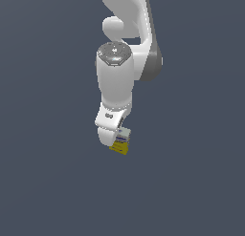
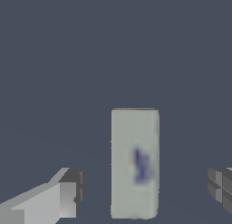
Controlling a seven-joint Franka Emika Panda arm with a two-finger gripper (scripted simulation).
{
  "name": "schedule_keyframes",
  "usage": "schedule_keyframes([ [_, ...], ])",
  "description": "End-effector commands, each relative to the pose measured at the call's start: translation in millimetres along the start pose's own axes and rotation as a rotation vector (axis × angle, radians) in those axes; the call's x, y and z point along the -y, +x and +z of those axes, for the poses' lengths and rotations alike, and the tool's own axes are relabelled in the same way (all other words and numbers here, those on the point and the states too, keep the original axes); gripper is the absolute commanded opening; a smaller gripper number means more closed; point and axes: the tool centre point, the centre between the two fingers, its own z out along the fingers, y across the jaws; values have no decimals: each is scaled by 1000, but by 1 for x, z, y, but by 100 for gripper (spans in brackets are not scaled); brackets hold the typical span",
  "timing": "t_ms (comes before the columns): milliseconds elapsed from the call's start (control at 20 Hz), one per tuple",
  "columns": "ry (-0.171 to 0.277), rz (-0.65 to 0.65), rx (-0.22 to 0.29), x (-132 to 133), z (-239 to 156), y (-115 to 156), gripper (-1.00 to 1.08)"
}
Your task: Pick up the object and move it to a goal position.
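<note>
Flat dark grey-blue backdrop is filling both views, no table edge or goal marker showing. Arm is hanging down through the upper centre of the exterior view, gripper pointing downward just below frame centre. Box is sitting at the gripper's lower right in that view, white top with a blue band and yellow lower half peeking out, partly covered by the hand; whether it is resting on the floor or off it, cannot tell. In the wrist view the box is showing as a pale upright rectangle with a blurry blue mark, lower centre of the frame, standing between the two fingers. One finger is sitting at lower left, the other finger at the lower right edge, both well apart from the box sides with clear gaps, so the jaws are standing wide and gripping nothing. Judging by looks, the box is handling as a light, stiff carton, roughly comparable in size to the hand, flat faces giving decent grip but likely to tip or skid if nudged on one side only. Best hold is looking like the two long flat faces, pinched around mid-height, pads square to them, centred so it is not twisting out.
</note>
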Motion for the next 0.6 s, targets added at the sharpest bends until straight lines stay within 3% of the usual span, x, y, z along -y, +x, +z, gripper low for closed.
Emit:
schedule_keyframes([
  [0, 1, -1, 0, 0, 4, 0, 100],
  [550, 0, -4, 0, 1, 48, 0, 100],
])
